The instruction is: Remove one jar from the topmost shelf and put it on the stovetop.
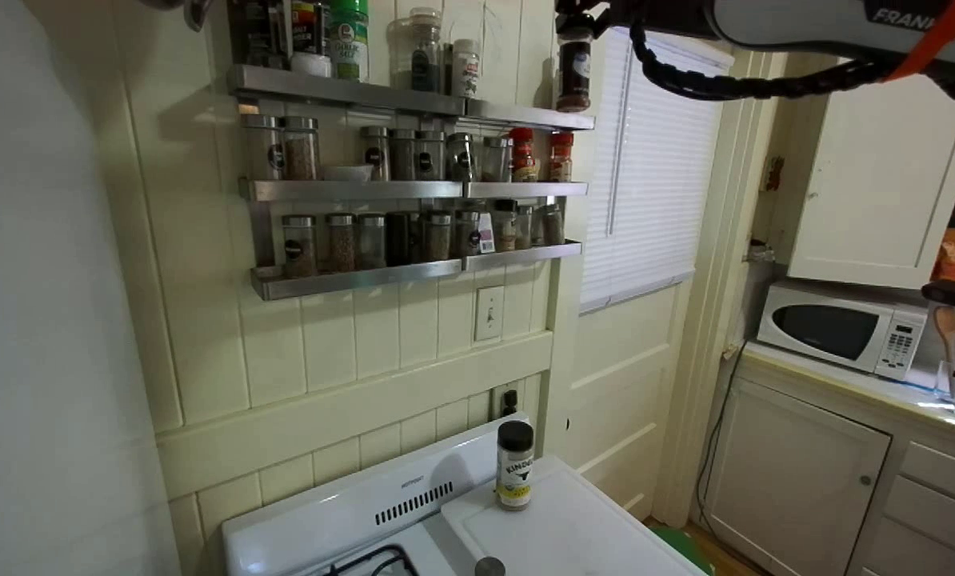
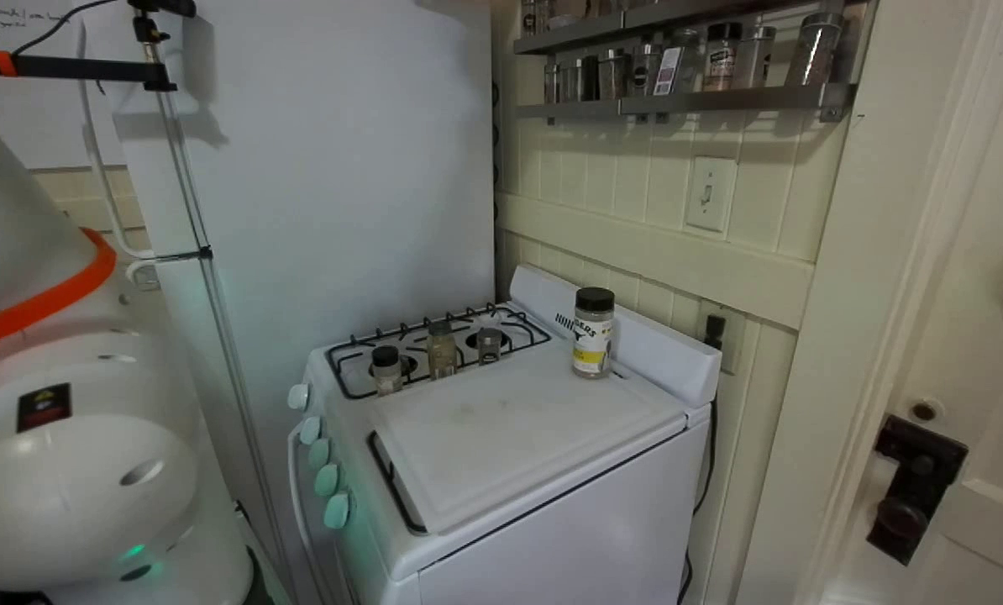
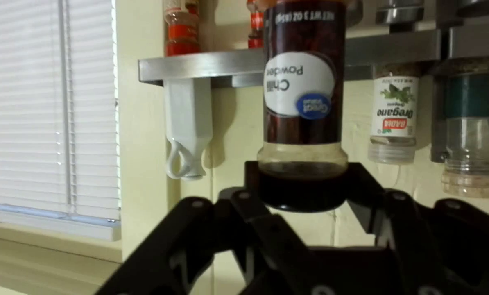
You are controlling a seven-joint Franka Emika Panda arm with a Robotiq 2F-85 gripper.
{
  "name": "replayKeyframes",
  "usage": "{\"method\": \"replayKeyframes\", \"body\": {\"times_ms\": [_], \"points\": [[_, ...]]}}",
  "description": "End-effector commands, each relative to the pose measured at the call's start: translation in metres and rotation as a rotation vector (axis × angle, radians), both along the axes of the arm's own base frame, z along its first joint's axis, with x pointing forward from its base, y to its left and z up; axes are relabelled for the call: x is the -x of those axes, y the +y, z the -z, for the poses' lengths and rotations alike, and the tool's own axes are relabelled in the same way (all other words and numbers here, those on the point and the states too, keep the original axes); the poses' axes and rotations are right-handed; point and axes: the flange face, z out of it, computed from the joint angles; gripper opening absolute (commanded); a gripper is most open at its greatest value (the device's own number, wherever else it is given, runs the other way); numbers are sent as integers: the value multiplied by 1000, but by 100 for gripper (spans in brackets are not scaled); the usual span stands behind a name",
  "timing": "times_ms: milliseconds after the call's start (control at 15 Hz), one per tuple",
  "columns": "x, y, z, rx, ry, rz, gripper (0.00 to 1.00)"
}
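Note:
The jar [image 1: 575, 68], with dark reddish-brown contents and a black cap, hangs upright in my gripper [image 1: 580, 22] at the right end of the topmost shelf [image 1: 525, 117]. In the wrist view, which stands upside down, my gripper [image 3: 304, 178] is shut on the cap, a finger on each side. The jar [image 3: 304, 82], labelled Chili Powder, overlaps the shelf's front rail [image 3: 203, 65], so it is in front of the rail. Its base looks slightly above the rail. The white stovetop [image 2: 401, 550] is well below, also showing in an exterior view [image 1: 437, 552]. The gripper is out of that view's counterpart.
A black-capped jar with a pale label [image 2: 592, 336] stands on the white board [image 2: 518, 445] covering part of the stovetop. Several small jars stand by the burner grate [image 2: 350, 365]. Oregano [image 3: 394, 108] and a white bottle [image 3: 188, 110] stand on the topmost shelf beside the held jar.

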Motion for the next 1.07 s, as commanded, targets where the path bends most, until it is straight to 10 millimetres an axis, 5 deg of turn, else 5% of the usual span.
{"method": "replayKeyframes", "body": {"times_ms": [0,267,533,600,733,1000], "points": [[38,-1,45,-66,-10,121,30],[53,-19,103,-123,44,241,30],[64,-43,184,-223,164,351,30],[43,-33,147,-172,139,309,55],[48,-42,176,-189,170,343,55],[55,-44,181,-196,169,350,55]]}}
